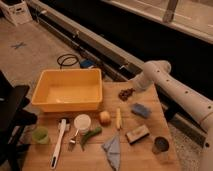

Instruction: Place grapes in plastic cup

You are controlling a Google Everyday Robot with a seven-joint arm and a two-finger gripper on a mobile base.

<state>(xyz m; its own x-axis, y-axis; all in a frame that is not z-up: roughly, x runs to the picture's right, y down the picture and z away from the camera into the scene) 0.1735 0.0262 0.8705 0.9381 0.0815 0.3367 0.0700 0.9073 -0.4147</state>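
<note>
The grapes point(124, 94), a small dark purple-red bunch, lie on the wooden table point(145, 160) near its back edge, right of the yellow bin. My gripper point(131, 90) is at the end of the white arm point(165, 82), which reaches in from the right. It is still well above the grapes, at their upper right side. The plastic cup point(40, 135), translucent light green, stands at the table's front left corner, far from the gripper.
A yellow bin point(67, 90) fills the back left. A white cup point(82, 123), a white brush point(58, 143), a green vegetable point(91, 134), an orange fruit point(104, 117), a banana point(118, 119), a blue sponge point(140, 110), a blue cloth point(114, 150), a brown block point(137, 134) and a metal cup point(161, 145) lie in between.
</note>
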